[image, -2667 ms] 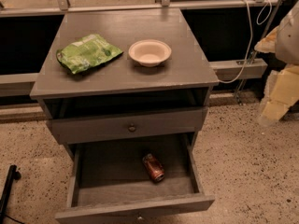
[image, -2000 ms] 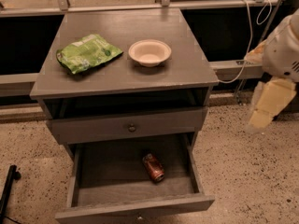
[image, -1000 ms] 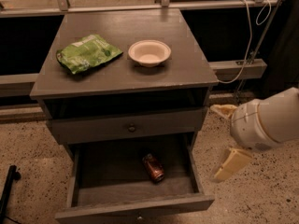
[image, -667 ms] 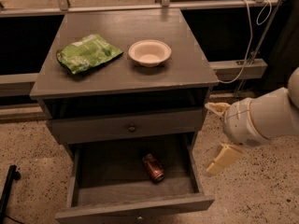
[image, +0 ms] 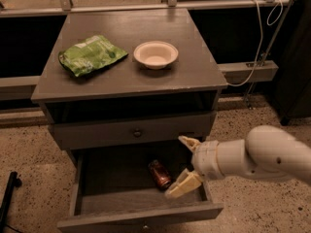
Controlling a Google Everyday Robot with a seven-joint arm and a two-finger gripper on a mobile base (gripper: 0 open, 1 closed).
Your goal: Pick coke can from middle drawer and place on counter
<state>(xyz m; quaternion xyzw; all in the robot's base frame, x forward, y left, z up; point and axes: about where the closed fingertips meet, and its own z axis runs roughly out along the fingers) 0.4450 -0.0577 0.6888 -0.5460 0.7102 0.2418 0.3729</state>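
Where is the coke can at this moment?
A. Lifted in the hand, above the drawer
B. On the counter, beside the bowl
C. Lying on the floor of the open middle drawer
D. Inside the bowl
C: the coke can lies in the open middle drawer. The hand is over the drawer's right part, just right of the can, fingers spread. The counter carries the bowl and chip bag.

Lab-like test space: speckled floor (image: 252, 125), railing (image: 121, 7), cable (image: 256, 38); claw (image: 175, 167) over the middle drawer (image: 112, 178).
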